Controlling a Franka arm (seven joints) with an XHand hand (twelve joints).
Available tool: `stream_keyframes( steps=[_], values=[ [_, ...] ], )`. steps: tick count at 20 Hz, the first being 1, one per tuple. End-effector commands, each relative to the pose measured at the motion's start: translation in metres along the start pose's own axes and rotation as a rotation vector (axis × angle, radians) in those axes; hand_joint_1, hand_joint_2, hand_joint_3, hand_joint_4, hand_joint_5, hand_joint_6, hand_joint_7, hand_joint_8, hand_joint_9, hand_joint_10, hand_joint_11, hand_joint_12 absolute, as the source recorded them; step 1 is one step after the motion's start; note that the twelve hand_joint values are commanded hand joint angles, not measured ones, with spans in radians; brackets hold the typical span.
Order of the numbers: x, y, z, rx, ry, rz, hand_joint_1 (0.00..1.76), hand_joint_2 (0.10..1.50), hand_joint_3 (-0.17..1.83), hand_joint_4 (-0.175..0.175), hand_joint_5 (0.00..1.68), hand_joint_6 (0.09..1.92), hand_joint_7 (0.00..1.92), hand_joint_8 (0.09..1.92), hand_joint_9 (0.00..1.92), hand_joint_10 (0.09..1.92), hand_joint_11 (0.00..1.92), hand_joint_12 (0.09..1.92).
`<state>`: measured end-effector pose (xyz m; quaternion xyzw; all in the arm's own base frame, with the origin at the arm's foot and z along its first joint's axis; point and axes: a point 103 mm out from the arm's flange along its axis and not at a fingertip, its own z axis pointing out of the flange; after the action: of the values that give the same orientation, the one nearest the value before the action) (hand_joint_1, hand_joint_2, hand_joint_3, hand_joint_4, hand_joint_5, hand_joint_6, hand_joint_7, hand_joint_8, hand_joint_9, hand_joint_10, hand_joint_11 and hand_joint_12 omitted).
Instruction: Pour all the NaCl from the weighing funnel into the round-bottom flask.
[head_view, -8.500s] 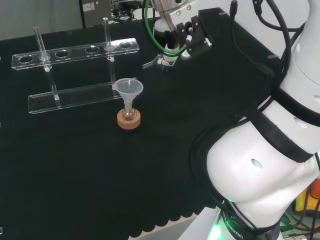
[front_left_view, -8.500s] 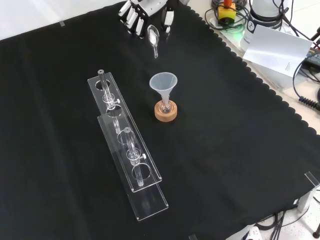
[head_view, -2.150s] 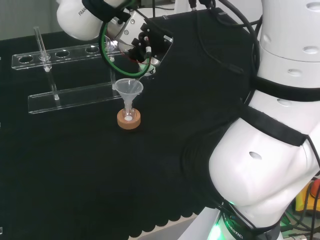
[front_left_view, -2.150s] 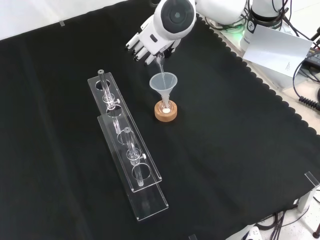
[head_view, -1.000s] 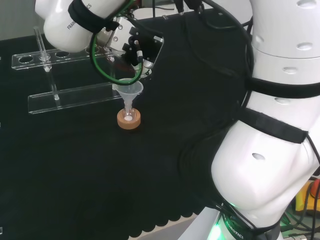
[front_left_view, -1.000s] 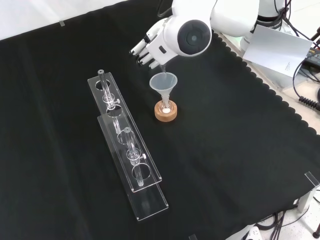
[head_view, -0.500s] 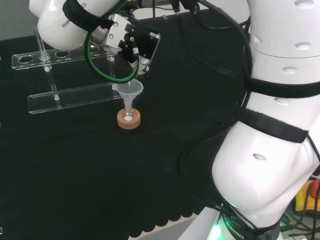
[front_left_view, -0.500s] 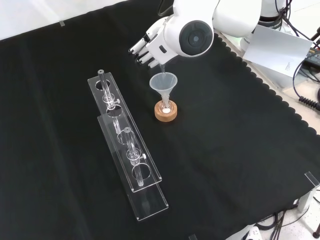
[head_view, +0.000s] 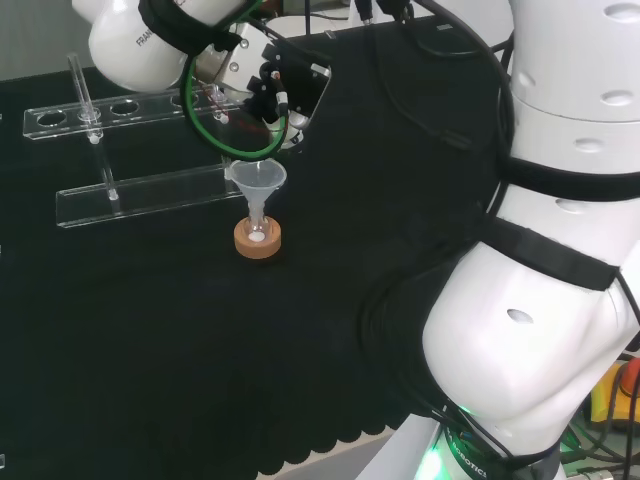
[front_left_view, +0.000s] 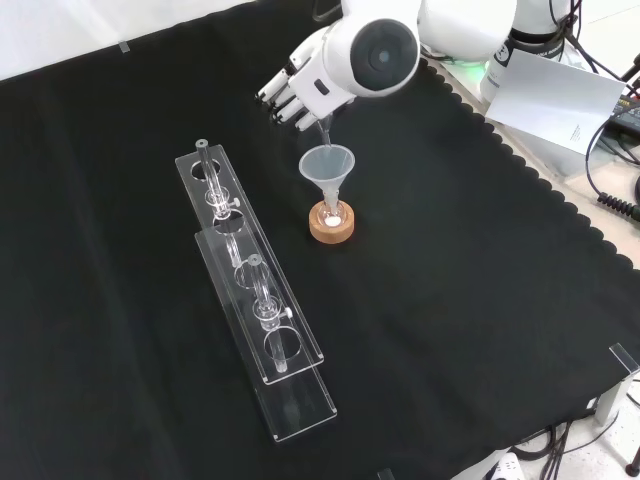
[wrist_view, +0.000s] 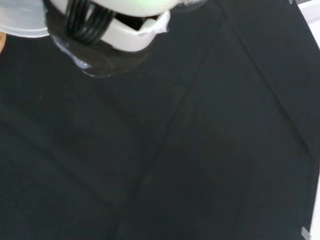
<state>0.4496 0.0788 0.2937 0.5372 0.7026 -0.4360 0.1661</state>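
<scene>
A small round-bottom flask (front_left_view: 331, 215) sits on a cork ring (front_left_view: 332, 229) with a clear plastic funnel (front_left_view: 328, 162) in its neck. White powder lies at the flask's bottom (head_view: 258, 237). My hand (front_left_view: 298, 88) hovers just above and behind the funnel (head_view: 258, 177) in the front view, shut on the clear weighing funnel (front_left_view: 322, 130). The weighing funnel is tilted steeply, its narrow end pointing down into the plastic funnel's mouth. In the head view the hand (head_view: 283, 85) is right above the funnel. Part of the hand (wrist_view: 125, 30) appears against black cloth in the wrist view.
A clear acrylic rack (front_left_view: 255, 300) with glass tubes stands left of the flask in the front view, behind it in the head view (head_view: 150, 100). The cloth's scalloped edge (front_left_view: 520, 160) and a sheet of paper (front_left_view: 555, 100) lie to the right.
Over the last second the arm's link above the hand has risen slightly and the hand has turned a little over the funnel. The flask and the rack have stayed put.
</scene>
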Motion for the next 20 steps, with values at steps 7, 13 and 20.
stream_keyframes(
  steps=[7,13,20],
  values=[
    [-0.022,0.0,0.018,-0.034,0.196,0.01,1.03,0.86,0.5,0.175,1.01,1.06,0.55,0.71,0.72,0.59,0.22,1.35],
    [-0.038,-0.002,0.03,-0.039,0.304,0.019,1.03,0.86,0.49,0.175,1.01,1.05,0.56,0.71,0.72,0.6,0.22,1.36],
    [-0.051,-0.002,0.053,-0.015,0.417,0.027,1.03,0.86,0.49,0.175,1.01,1.05,0.56,0.71,0.72,0.6,0.23,1.36]
  ],
)
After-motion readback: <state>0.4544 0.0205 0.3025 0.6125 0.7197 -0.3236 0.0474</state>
